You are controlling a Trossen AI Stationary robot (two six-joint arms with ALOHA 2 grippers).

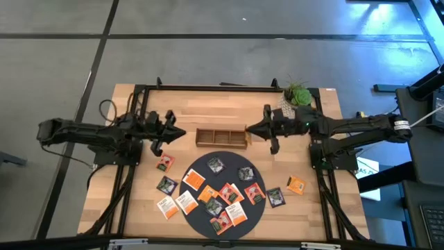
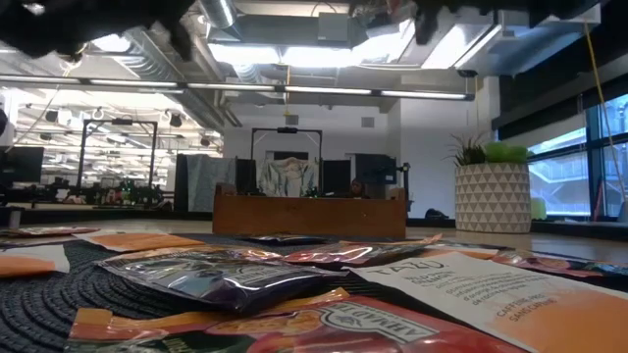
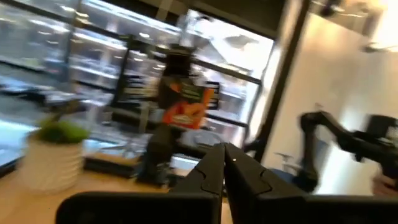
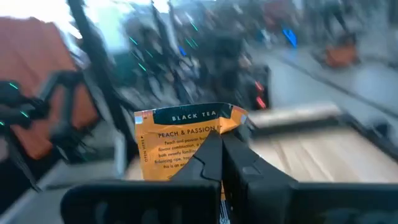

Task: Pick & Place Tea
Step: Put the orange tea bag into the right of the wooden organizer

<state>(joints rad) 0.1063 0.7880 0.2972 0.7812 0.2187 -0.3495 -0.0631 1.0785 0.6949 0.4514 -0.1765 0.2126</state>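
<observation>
My right gripper (image 4: pixel 222 146) pinches an orange black-tea sachet (image 4: pixel 180 140) between closed fingers, above the wooden tray's (image 1: pixel 222 137) right end. My left gripper (image 1: pixel 182 133), closed and empty, hovers left of the tray. Other sachets (image 1: pixel 215 194) lie on the dark round mat (image 1: pixel 257 212) and the tabletop (image 1: pixel 208 111).

Sachet (image 4: pixel 186 140) bottom behind end effector (image 4: pixel 222 163)

Left pincer (image 1: pixel 182 132) raised, fingers together, empty. Right pincer (image 1: pixel 250 129) raised opposite, fingers pinched on sachet (image 4: pixel 180 140).
</observation>
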